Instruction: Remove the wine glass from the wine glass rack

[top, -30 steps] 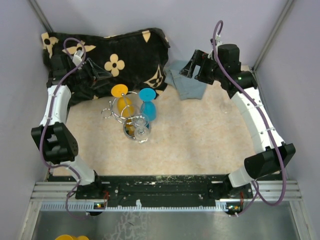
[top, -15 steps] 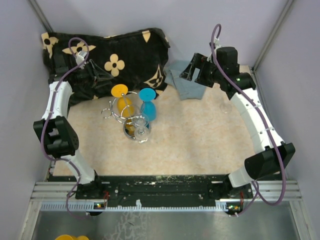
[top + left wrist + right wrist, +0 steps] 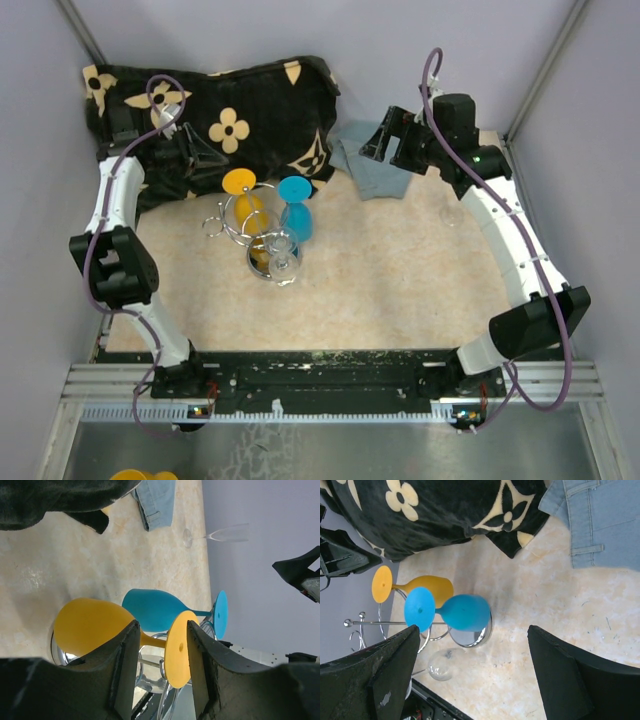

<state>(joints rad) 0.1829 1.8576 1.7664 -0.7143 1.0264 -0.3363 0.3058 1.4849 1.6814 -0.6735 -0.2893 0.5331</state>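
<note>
the yellow wine glass [image 3: 90, 627] hangs bowl-down on the small chrome wire rack [image 3: 215, 224], stem upright, just ahead of the left tool [image 3: 162, 626] — fingers parted, empty, framing its foot. the right tool [image 3: 388, 148], also spread wide, is well apart — left is nearer

Wine glass rack [image 3: 232, 226], chrome wire, stands left of centre on the beige bench [image 3: 410, 270]. A yellow wine glass [image 3: 246, 205] and a blue wine glass [image 3: 296, 215] hang on it bowl-down, side by side with their round feet uppermost. A clear glass [image 3: 283, 263] sits at the rack's near side. The left gripper [image 3: 205, 158] hangs over the edge of the black flower-print cloth [image 3: 260, 95], just behind the rack. The right gripper [image 3: 382, 150] is over a grey-blue cloth [image 3: 372, 175], well apart from the rack.
</note>
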